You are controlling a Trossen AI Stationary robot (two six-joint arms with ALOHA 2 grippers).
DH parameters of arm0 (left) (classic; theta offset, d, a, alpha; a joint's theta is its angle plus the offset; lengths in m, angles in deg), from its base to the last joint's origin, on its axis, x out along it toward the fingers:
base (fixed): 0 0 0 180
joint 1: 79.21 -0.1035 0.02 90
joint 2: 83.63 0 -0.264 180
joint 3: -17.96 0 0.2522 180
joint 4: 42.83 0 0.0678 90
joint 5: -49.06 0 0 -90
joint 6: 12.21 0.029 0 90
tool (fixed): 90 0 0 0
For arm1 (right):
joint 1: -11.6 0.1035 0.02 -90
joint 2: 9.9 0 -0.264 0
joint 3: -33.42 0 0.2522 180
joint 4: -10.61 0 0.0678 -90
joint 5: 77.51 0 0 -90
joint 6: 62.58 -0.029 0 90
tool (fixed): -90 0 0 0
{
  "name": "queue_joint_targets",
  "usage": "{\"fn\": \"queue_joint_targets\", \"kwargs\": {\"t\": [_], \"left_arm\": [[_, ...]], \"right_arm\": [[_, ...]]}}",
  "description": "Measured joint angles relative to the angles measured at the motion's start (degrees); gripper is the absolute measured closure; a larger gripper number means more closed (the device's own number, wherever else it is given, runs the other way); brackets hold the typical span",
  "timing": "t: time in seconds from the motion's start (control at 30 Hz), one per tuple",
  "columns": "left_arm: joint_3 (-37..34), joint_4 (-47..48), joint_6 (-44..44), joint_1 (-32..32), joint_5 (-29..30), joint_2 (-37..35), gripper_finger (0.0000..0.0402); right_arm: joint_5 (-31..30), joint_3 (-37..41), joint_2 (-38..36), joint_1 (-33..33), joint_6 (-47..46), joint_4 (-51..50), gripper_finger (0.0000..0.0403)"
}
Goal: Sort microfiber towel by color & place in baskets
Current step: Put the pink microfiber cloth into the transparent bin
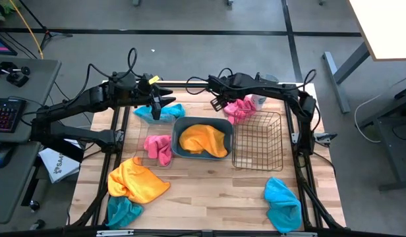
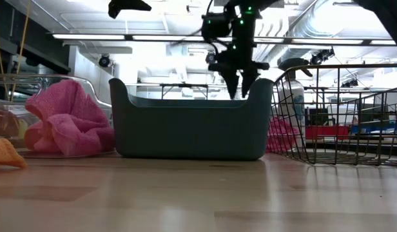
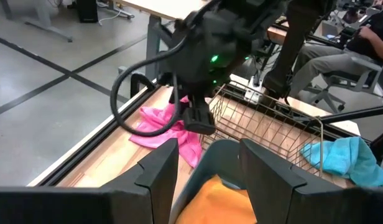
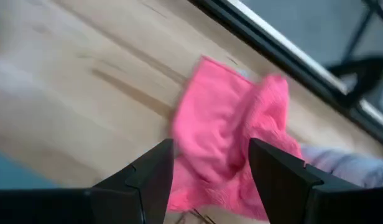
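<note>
My left gripper (image 1: 157, 103) hovers open over a turquoise towel (image 1: 161, 112) at the table's far edge; in its wrist view the fingers (image 3: 207, 168) point past the teal tub. My right gripper (image 1: 220, 103) (image 2: 240, 80) is open and raised, just left of a pink towel (image 1: 239, 108) (image 4: 224, 140) that lies crumpled on the table by the wire basket (image 1: 258, 138). The teal tub (image 1: 178, 123) (image 2: 192, 129) holds an orange towel (image 1: 204, 139). The clear box (image 1: 148, 139) holds a pink towel (image 1: 159, 149) (image 2: 66, 119).
An orange towel (image 1: 134, 181) and a turquoise towel (image 1: 122, 212) lie at the near left corner, and another turquoise towel (image 1: 283, 204) at the near right. A spray bottle (image 1: 259, 100) stands by the far pink towel. Bare wood lies along the near middle.
</note>
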Motion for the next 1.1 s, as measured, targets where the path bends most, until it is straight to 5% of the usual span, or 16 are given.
{"fn": "queue_joint_targets", "kwargs": {"t": [0.47, 0.9, 1.1], "left_arm": [[0.0, 0.0, 3.14, -0.02, 0.0, -0.02, 0.0243], [0.0, 0.0, 4.63, -0.07, 0.54, -0.02, 0.0243], [0.0, 0.03, 4.63, -0.07, 0.66, -0.02, 0.0243]], "right_arm": [[-2.69, 12.25, 0.93, -1.51, -19.63, -5.99, 0.0201], [-11.08, 14.56, 0.95, -1.65, -23.13, -5.49, 0.0201], [-9.28, 14.56, 0.95, -3.13, -22.87, -5.36, 0.0201]]}}
